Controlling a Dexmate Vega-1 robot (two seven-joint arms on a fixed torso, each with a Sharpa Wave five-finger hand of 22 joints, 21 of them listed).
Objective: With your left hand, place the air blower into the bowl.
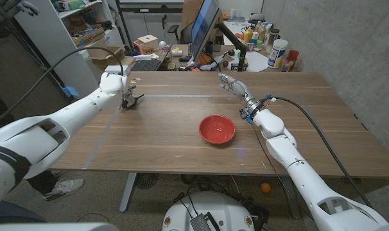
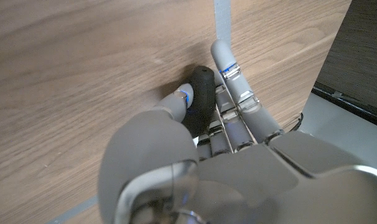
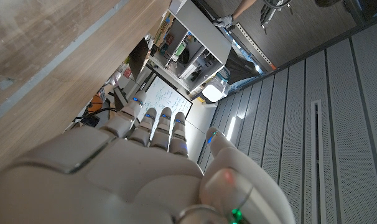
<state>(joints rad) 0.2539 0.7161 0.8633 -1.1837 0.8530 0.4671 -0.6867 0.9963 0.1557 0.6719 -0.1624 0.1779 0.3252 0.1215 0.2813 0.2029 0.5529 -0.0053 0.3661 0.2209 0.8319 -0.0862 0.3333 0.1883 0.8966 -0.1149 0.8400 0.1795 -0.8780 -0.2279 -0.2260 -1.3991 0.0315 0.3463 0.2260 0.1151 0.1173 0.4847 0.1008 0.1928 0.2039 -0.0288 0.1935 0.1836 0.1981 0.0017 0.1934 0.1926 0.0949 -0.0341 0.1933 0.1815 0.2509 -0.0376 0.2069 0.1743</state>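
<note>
The wooden surface (image 1: pixel 169 135) carries a red bowl (image 1: pixel 217 129) near its middle, nearer the front edge. The left robot hand (image 1: pixel 122 88) is far off to the bowl's left, toward the back of the surface, lowered onto the black air blower (image 2: pixel 201 99). In the left wrist view its fingers (image 2: pixel 235 81) lie along one side of the blower and its thumb presses the other side, so it grips the blower against the wood. The right robot hand (image 1: pixel 233 85) hovers behind the bowl, fingers spread and holding nothing.
</note>
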